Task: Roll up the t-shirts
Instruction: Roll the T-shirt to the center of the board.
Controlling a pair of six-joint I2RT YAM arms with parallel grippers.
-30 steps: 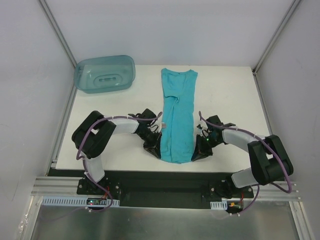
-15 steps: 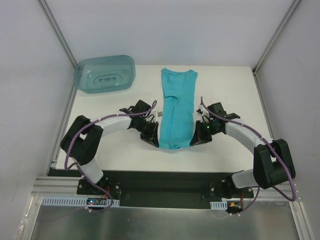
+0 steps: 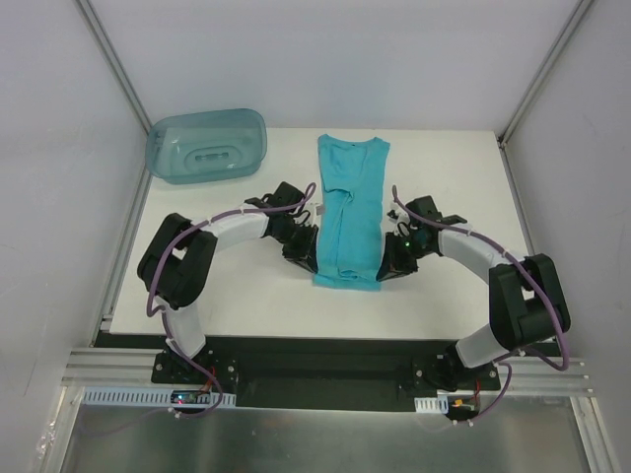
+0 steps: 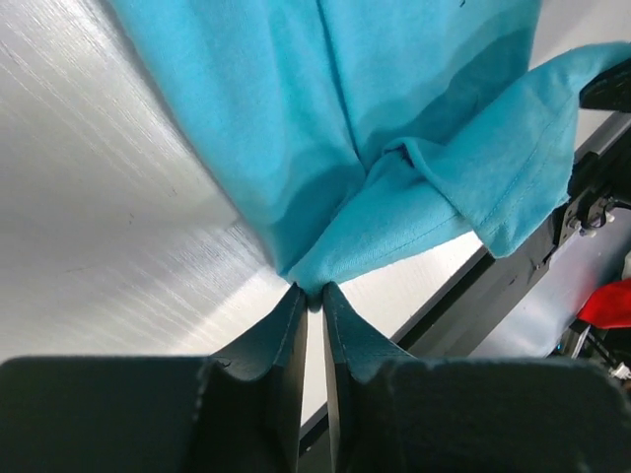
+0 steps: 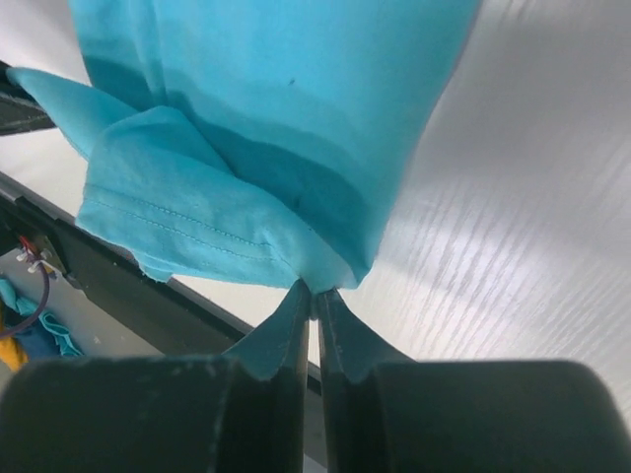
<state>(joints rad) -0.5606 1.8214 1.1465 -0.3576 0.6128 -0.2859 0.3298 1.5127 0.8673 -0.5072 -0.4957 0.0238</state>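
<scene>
The turquoise t-shirt [image 3: 351, 197] lies folded into a long narrow strip down the middle of the white table [image 3: 227, 291], collar at the far end. Its near end is lifted and doubled back over itself. My left gripper [image 3: 309, 258] pinches the near left corner; in the left wrist view its tips [image 4: 314, 294] are closed on a bunched point of the t-shirt [image 4: 394, 212]. My right gripper [image 3: 385, 264] holds the near right corner, and its tips [image 5: 315, 291] are closed on the hemmed fabric [image 5: 197, 227].
A translucent blue-green plastic bin [image 3: 207, 146] stands at the table's far left corner. Grey walls with metal posts close in the table on three sides. The arm bases and a black rail run along the near edge [image 3: 325, 345].
Both grippers have carried the shirt's near end away from the table's front edge toward the collar, so the strip's near edge now lies farther back and folded over.
</scene>
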